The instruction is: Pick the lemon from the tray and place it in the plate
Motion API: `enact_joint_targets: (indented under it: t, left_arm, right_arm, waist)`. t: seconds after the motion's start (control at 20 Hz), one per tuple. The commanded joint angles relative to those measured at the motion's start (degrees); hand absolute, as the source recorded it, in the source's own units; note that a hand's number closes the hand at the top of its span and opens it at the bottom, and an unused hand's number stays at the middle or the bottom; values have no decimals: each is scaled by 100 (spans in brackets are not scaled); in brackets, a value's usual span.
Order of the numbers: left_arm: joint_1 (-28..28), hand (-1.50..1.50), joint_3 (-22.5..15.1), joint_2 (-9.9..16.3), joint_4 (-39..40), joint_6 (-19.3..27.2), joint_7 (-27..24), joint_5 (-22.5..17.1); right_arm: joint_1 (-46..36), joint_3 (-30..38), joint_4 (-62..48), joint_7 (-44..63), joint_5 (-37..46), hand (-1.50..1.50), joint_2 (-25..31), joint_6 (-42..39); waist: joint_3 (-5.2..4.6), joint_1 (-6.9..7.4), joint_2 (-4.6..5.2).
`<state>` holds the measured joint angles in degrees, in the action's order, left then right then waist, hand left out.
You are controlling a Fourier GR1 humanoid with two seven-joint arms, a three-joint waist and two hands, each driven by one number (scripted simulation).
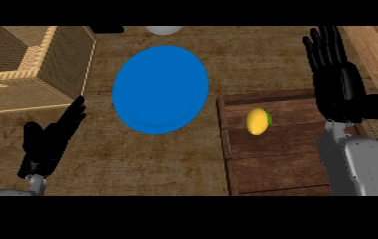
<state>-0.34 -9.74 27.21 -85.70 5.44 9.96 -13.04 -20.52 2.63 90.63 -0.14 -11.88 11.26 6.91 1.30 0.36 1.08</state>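
The lemon (257, 121) is a small yellow oval with a touch of green at its right end, standing slightly taller than wide and glossy on its upper half. It lies on the dark wooden tray (280, 163), near the tray's far left corner, well apart from both hands. The tray is made of reddish-brown planks with a raised rim and sits at the near right of the counter. Just left of it, across a narrow gap, lies the blue plate (160, 89), bare and uniformly coloured. The right hand (336, 78) hovers over the tray's far right side with its fingers straight and spread, pointing away. The left hand (52, 138) rests at the near left, fingers straight and held together. The counter (162, 158) is rough brown wood. A light wooden box (44, 63) stands at the far left, and a pale round object (163, 30) peeks in beyond the plate.
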Motion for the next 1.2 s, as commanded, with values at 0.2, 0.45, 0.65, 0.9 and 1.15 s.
enact_joint_targets:
  t: [0.2, 0.45, 0.65, 0.9, 1.15]
  left_arm:
    - [-1355, 0, 442, -20, -527, 216, -482, 204]
    - [-1498, 0, 293, -190, -638, 150, -600, 154]
    - [-1742, 0, 381, -155, -522, 25, -498, 62]
    - [-1600, 0, 647, 14, -735, -81, -359, -1]
    - [-1443, 0, 739, -284, -344, -139, -739, 179]
  right_arm:
    - [-1074, 209, -1115, -75, -541, 150, -905, 340]
    - [-795, -859, -2430, 1586, 1916, 150, -279, 1717]
    - [-784, -760, -2263, 816, 763, -150, -1099, 3662]
    - [-614, -1139, -2032, -346, 87, -150, -1118, 4655]
    - [-132, -1624, -1263, 896, 1162, -150, -576, 4750]
  waist:
    - [-123, 78, -58]
    - [-176, 199, -13]
    - [-118, 163, -53]
    - [-124, 70, -105]
    - [-136, -93, -130]
